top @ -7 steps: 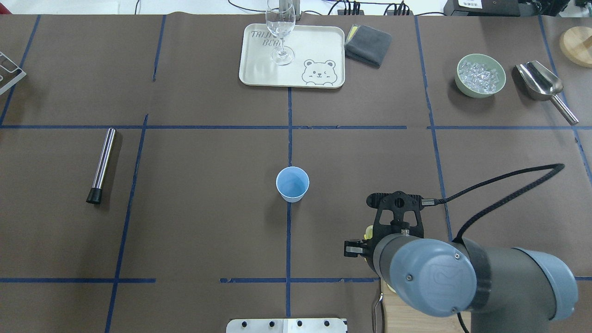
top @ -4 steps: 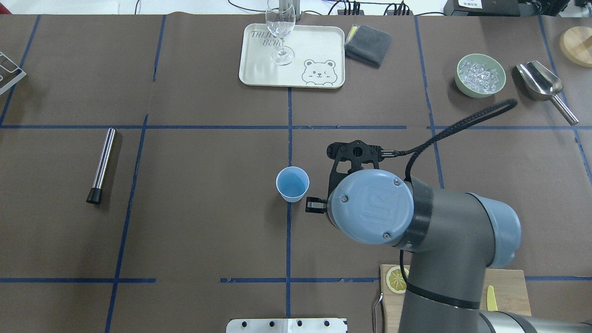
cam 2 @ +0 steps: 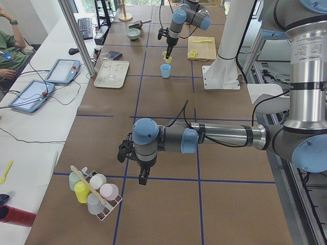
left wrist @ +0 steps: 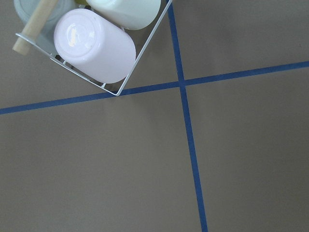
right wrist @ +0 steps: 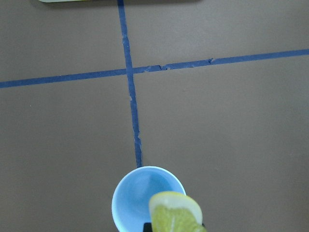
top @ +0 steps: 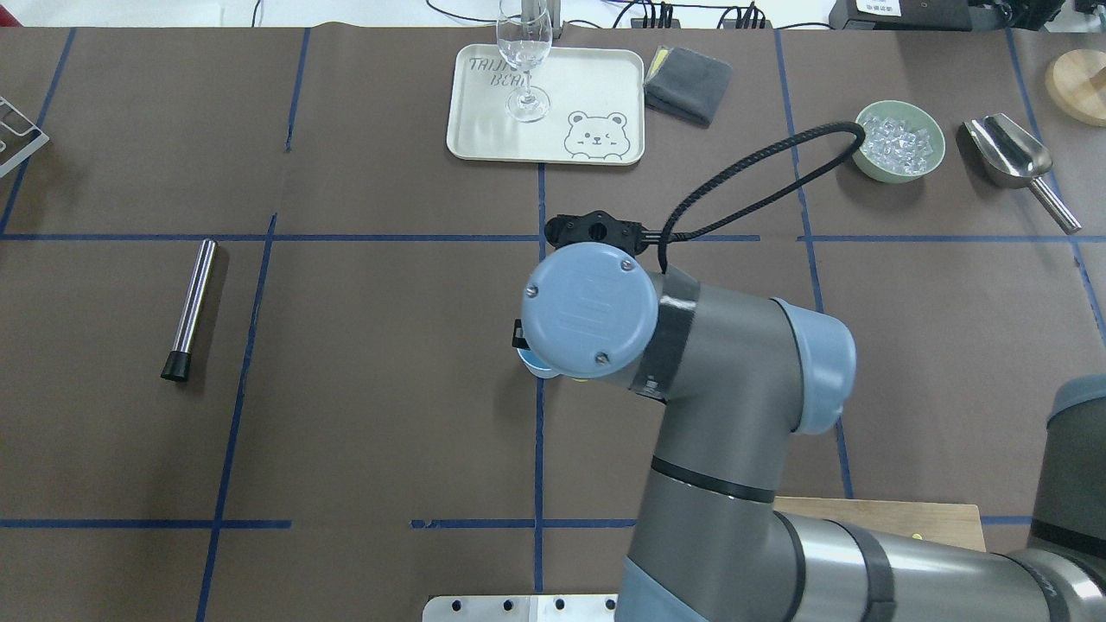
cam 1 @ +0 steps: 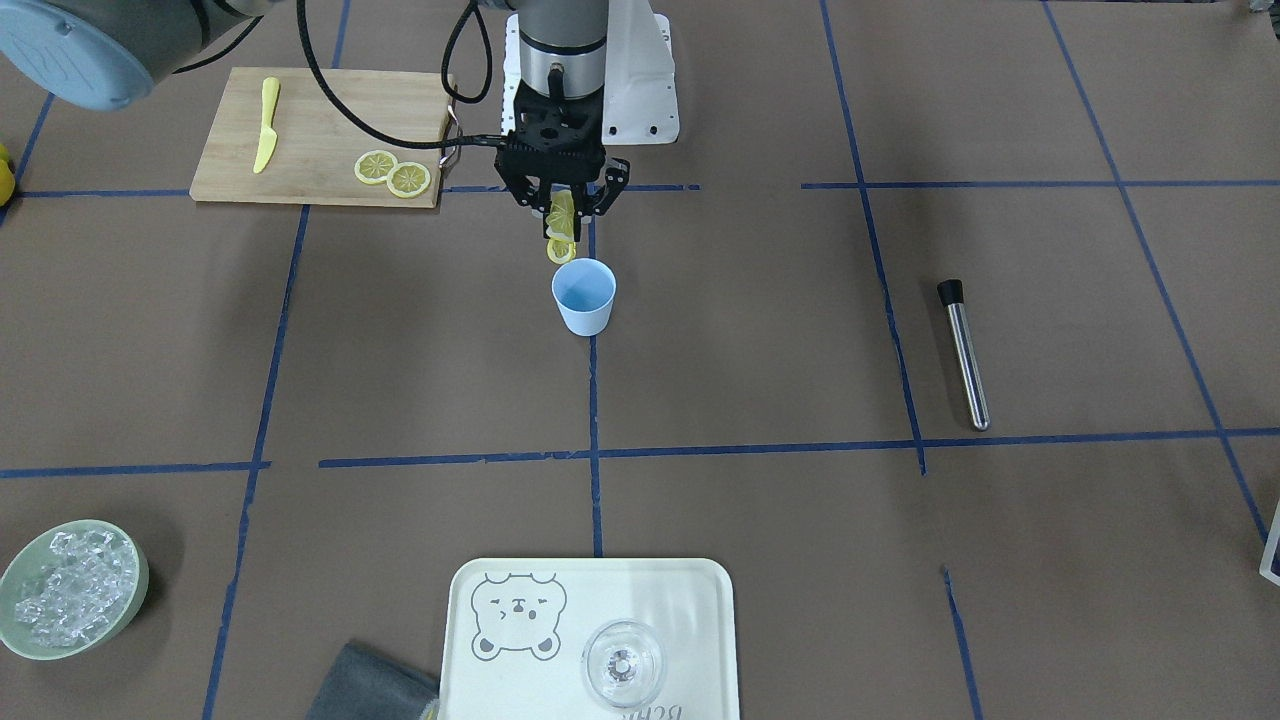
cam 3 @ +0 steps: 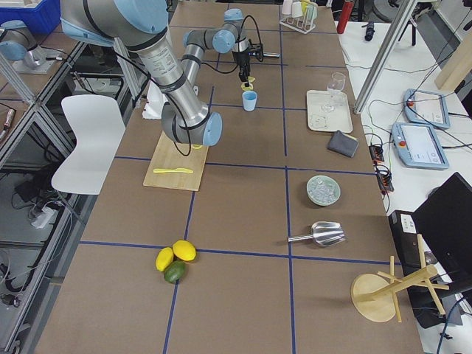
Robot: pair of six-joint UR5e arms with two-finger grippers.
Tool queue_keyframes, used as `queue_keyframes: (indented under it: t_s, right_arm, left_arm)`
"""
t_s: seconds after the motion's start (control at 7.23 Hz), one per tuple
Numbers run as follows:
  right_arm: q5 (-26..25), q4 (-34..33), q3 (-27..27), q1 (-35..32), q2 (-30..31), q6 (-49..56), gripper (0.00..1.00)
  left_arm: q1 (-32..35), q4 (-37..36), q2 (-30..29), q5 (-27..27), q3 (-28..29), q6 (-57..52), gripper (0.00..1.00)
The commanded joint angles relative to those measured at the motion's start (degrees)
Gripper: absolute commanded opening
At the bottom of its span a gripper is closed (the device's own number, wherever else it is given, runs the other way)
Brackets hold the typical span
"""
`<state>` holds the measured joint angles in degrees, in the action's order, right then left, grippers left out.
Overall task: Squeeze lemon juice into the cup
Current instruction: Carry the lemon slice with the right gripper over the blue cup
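Yellow thin round lemon slice (cam 1: 560, 249) pinched on edge in the fingers of the right gripper (cam 1: 563, 222); hangs just above the robot-side rim of the small light-blue plastic tumbler (cam 1: 584, 296), presumably so juice drops inside. Cannot tell finger spread on the left gripper (cam 2: 143, 178).

The right hand (cam 3: 243, 78) holds the lemon (cam 3: 248, 87) just above the light-blue cup (cam 3: 250, 102).

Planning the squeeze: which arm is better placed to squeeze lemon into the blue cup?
Right. The right gripper is shut on the lemon slice, held at the rim of the cup; the left gripper hangs far off, by the rack of tumblers.
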<state>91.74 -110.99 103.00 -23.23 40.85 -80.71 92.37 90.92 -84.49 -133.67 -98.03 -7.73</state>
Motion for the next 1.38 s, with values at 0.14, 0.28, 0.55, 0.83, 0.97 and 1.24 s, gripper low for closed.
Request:
queue_keyframes:
  t_s: [0.14,0.28,0.55,0.83,0.97,1.24]
  right_arm:
    - [0.02,0.60,-3.06,-0.15,-1.38,0.38,0.00]
    - [0.02,0.69,-3.59,-0.15,-1.39,0.38,0.00]
    - [-0.07,2.35,-4.65,-0.15,-1.39,3.35,0.92]
    - [0.02,2.62,-4.74,-0.15,-1.39,3.45,1.00]
    - [0.10,2.62,-4.74,-0.15,-1.39,3.45,1.00]
    - [0.11,2.62,-4.65,-0.15,-1.39,3.45,1.00]
  left_arm:
    - [0.00,0.14,-0.06,-0.01,0.38,0.00,1.00]
    - [0.00,0.05,-0.06,0.08,0.38,0.00,1.00]
    - [0.00,0.05,0.21,-0.01,0.47,0.00,1.00]
    - [0.00,0.05,0.21,0.08,0.47,0.00,1.00]
    - [0.00,0.05,0.21,-0.01,0.47,0.00,1.00]
    - [0.00,0.05,0.21,-0.01,0.47,0.00,1.00]
